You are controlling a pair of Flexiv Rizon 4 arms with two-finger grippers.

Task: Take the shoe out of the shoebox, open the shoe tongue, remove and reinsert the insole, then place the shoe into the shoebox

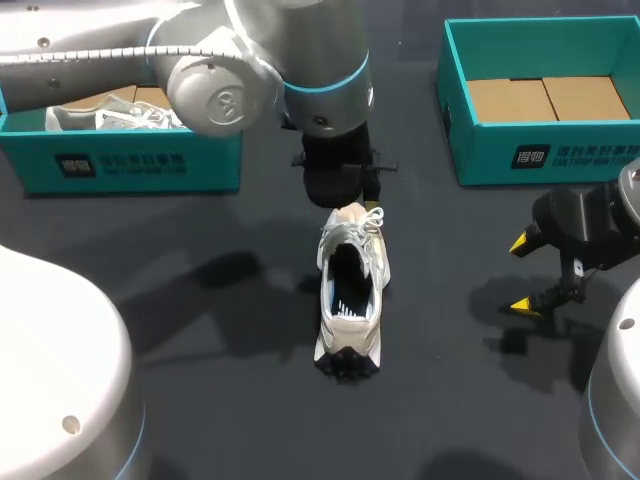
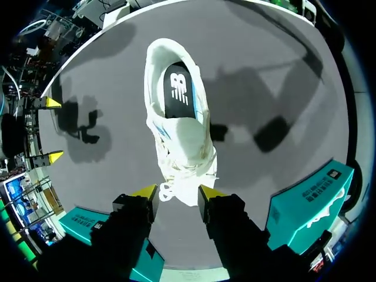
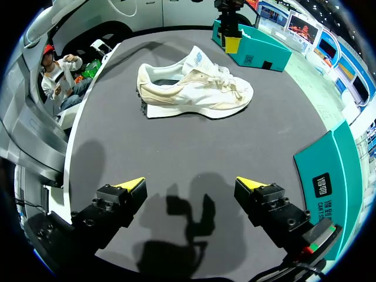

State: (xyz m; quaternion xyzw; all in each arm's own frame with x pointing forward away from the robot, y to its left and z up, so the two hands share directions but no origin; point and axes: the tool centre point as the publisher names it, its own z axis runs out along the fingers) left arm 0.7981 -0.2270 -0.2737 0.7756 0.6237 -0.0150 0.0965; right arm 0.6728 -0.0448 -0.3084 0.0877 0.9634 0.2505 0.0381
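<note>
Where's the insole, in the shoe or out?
In. The dark insole lies inside the shoe, visible through its opening from above; the shoe stands upright on the table.

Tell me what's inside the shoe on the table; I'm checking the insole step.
A dark insole with white print lies inside the shoe; its front is hidden under the tongue and laces.

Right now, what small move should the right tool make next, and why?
Probably bring the right tool in toward the tongue of the shoe. The shoe stands on the table, the insole is in place, the left tool sits over its laces, and the right one hangs open, apart.
</note>
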